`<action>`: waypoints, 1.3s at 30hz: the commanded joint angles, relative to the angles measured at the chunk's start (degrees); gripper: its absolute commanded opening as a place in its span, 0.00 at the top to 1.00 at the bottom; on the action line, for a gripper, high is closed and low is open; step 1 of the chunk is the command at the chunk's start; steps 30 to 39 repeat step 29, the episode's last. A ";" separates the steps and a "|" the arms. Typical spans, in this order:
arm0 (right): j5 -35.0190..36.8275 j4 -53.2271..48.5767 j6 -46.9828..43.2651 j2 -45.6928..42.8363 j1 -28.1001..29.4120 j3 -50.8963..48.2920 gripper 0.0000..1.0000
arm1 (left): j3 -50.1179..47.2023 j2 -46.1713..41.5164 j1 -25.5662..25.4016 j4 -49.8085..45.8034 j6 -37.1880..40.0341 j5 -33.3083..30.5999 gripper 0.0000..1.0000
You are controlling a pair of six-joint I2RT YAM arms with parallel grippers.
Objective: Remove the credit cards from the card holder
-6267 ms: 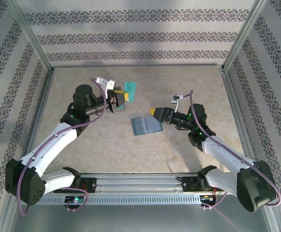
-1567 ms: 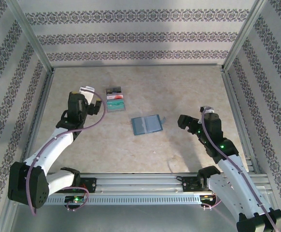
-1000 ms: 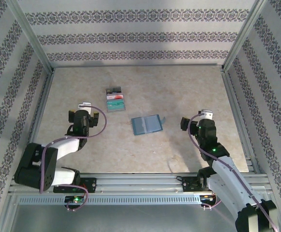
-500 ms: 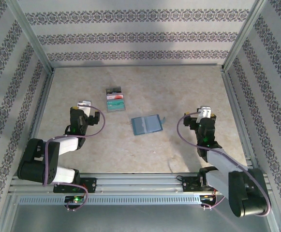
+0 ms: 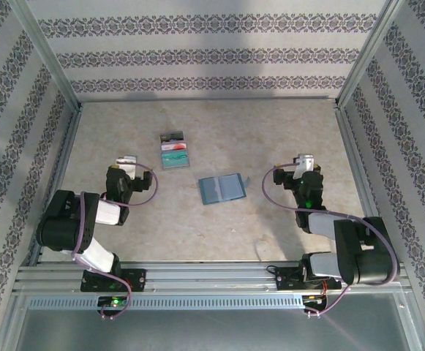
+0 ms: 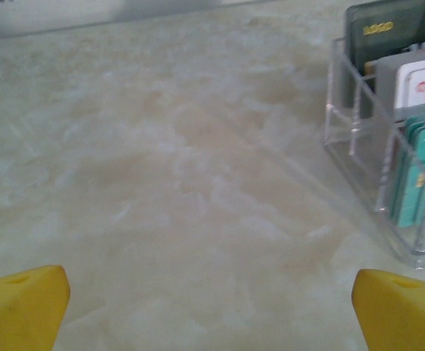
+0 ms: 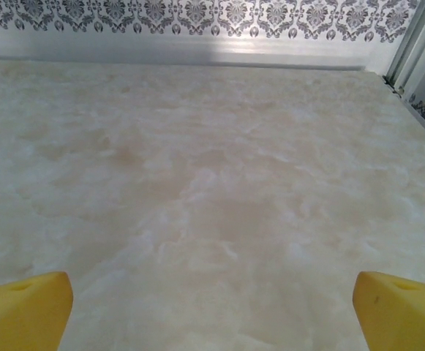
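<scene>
Teal-blue folding card holder (image 5: 222,189) lies open at centre, red, teal and grey plastic credit cards (image 5: 174,151) at its 11 o'clock, as left gripper (image 6: 211,307) and right gripper (image 7: 212,307) gape wide, empty.

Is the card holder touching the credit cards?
Apart. The top external view shows bare table between the card holder and the credit cards.

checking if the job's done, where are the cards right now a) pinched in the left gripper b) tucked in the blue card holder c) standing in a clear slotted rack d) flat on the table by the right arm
c: the credit cards stand upright in the slots of a clear rack, set apart from the open card holder.
</scene>
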 commanded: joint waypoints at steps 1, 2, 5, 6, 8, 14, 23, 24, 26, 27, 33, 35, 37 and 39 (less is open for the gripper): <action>-3.26 6.24 -1.08 4.23 -0.91 1.73 0.02 | 2.77 -0.01 2.23 -0.30 -4.05 0.91 0.01; -3.54 6.78 -1.06 5.59 -1.07 1.96 0.02 | 2.81 0.03 2.22 -0.53 -4.08 0.76 0.01; -3.87 9.18 -0.48 10.82 -1.52 4.03 0.02 | 2.64 0.08 2.22 0.00 -3.99 0.64 0.01; -4.04 8.30 0.03 11.31 -1.89 4.68 0.02 | 2.52 0.31 2.22 0.59 -3.91 0.52 0.01; -5.69 2.00 1.67 9.91 -3.56 7.50 0.02 | 2.43 0.10 2.22 0.41 -3.99 0.41 0.01; -6.56 4.03 2.33 10.50 -4.25 7.00 0.02 | 2.75 0.21 2.16 0.00 -3.25 2.25 0.01; -6.52 4.27 2.19 10.51 -4.17 6.90 0.02 | 2.58 0.20 2.17 0.30 -3.09 2.78 0.01; -6.44 4.19 2.13 10.57 -4.17 6.99 0.02 | 2.59 0.24 2.14 0.32 -3.13 2.79 0.01; -6.43 4.15 2.11 10.56 -4.17 6.99 0.02 | 2.55 0.20 2.13 0.32 -3.11 2.83 0.01; -6.43 4.22 2.15 10.54 -4.17 6.99 0.02 | 2.60 0.21 2.20 0.32 -3.11 2.79 0.01; -6.43 4.19 2.17 10.58 -4.17 6.99 0.02 | 2.60 0.20 2.16 0.32 -3.11 2.83 0.01; -6.43 4.19 2.17 10.58 -4.17 6.99 0.02 | 2.60 0.20 2.16 0.32 -3.11 2.83 0.01; -6.43 4.19 2.17 10.58 -4.17 6.99 0.02 | 2.60 0.20 2.16 0.32 -3.11 2.83 0.01; -6.43 4.19 2.17 10.58 -4.17 6.99 0.02 | 2.60 0.20 2.16 0.32 -3.11 2.83 0.01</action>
